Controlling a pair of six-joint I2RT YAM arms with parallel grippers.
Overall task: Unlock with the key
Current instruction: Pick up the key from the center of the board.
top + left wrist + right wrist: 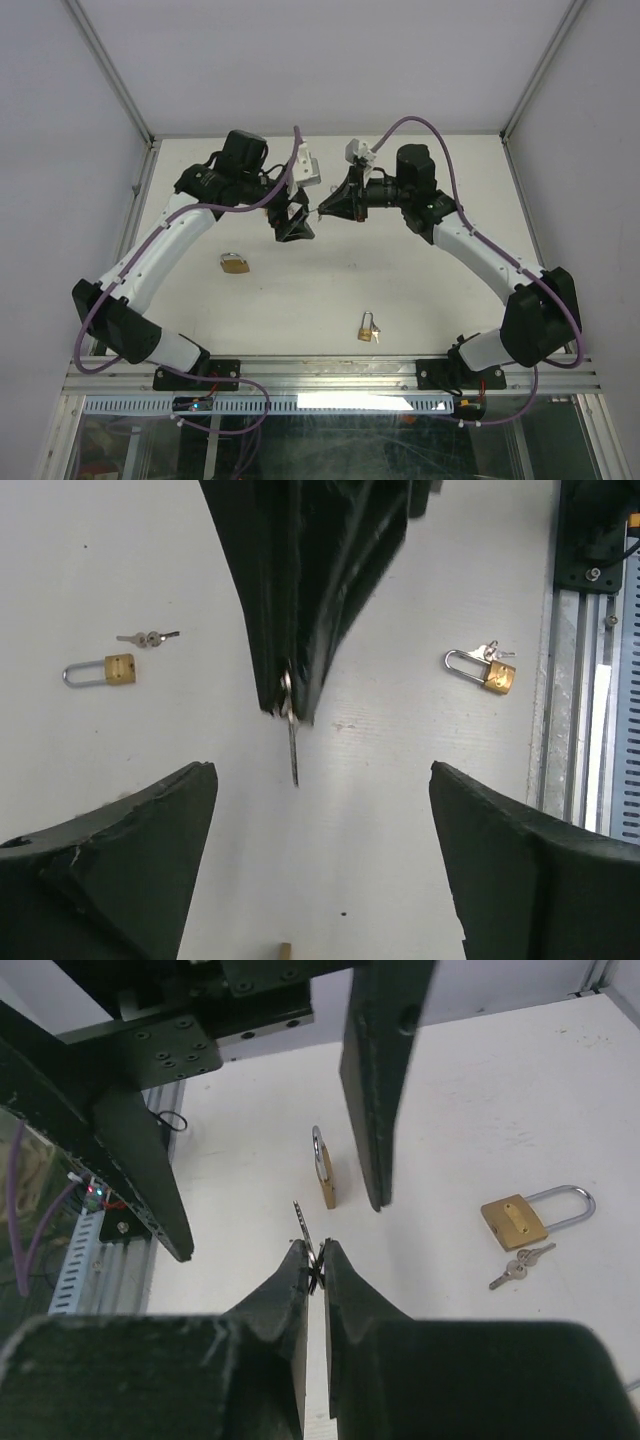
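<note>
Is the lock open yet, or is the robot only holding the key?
Not yet. Done: one key is up off the table. In hand: the right gripper pinches it in the air, with the left gripper open facing it. To do: the left padlock and the front padlock lie on the table, shackles looking shut, no gripper on them.

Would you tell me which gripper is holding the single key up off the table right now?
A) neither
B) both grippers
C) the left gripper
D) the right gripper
D: the right gripper pinches the key between its closed tips, while the left gripper stands wide open, clear of it.
</note>
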